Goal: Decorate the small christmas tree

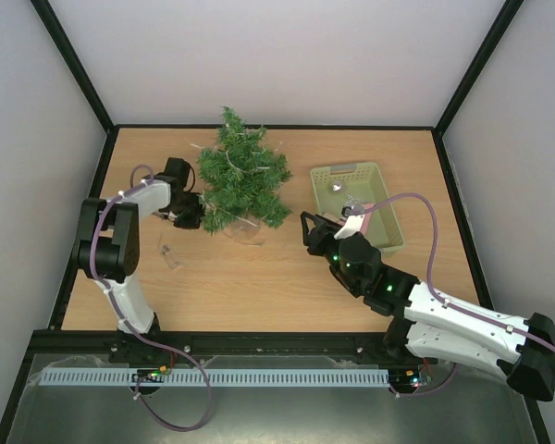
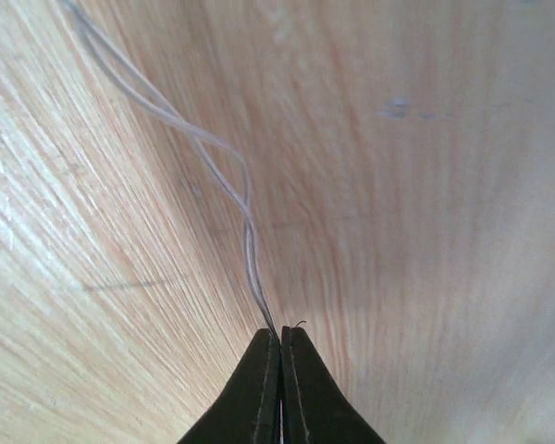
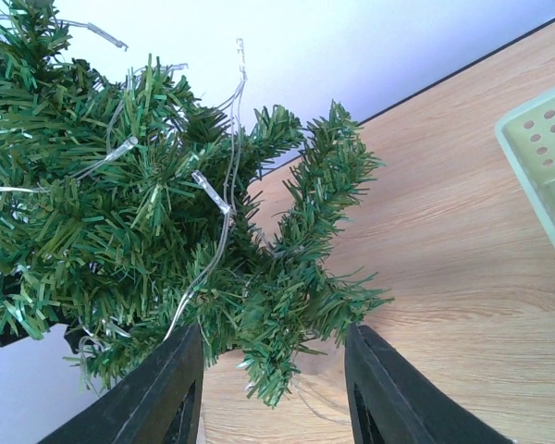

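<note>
Top external view: the small christmas tree [image 1: 243,176], a cone of dark green bristly needle branches, is on the light wooden table [image 1: 287,277], in the back half and a little left of the middle, with thin pale strands of a light string [image 1: 233,159] over its branches. Just to its left are the jaws of the left arm [image 1: 148,196], low over the table near the lowest branches. In the left wrist view these jaws are pressed together, and a thin clear twisted wire [image 2: 245,208] ends exactly at their tips, so they pinch it; from above the wire is too fine to follow, so I cannot say where it leads. To the right of the tree stands a pale green perforated plastic basket [image 1: 388,227] with what seems to be a small silvery ornament [image 1: 335,185] inside. The jaws of the right arm [image 1: 462,324] are between the tree and the basket. In the right wrist view they are apart and hold nothing; the tree's branches [image 3: 120,222] fill the space ahead of them, and a corner of the basket [image 3: 541,153] shows at the right edge.
</note>
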Controlling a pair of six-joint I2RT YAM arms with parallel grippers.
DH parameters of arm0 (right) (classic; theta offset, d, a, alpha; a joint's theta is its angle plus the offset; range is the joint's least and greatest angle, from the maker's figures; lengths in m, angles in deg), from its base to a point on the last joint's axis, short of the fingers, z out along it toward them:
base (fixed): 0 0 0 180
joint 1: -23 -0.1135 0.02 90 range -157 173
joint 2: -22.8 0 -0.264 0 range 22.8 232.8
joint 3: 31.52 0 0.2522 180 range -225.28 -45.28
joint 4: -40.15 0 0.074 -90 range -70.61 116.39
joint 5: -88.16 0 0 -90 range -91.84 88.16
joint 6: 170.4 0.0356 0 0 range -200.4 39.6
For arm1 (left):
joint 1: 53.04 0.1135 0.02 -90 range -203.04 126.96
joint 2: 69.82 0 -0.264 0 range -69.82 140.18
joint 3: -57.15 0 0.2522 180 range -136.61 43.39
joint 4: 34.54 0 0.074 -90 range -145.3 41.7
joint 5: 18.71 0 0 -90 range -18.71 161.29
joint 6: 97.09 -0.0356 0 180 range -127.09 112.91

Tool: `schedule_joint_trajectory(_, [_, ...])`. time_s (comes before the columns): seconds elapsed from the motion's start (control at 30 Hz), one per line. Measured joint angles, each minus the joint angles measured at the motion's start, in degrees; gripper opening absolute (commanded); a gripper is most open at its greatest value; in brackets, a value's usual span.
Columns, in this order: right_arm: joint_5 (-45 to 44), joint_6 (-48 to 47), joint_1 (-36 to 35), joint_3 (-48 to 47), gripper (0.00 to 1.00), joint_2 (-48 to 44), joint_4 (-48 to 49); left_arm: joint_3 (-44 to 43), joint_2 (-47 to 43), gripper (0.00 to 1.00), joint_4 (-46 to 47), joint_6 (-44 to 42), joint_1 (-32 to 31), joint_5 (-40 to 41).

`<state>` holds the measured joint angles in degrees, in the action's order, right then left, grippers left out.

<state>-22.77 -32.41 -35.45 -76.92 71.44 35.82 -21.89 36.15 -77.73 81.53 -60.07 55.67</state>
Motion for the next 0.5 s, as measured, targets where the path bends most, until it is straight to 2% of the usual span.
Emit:
schedule_joint_trajectory(0.23, [2.43, 3.32, -0.07, 0.13, 0.41, 0.48, 1.77, -0.04, -9.81, 0.02, -1.53, -3.08, 0.09, 3.3])
schedule_joint_trajectory(0.5, [6.01, 9.94, -0.2, 0.42, 0.44, 8.26, 6.62, 3.85, -25.73, 0.02, -2.16, -4.74, -0.2, 5.68])
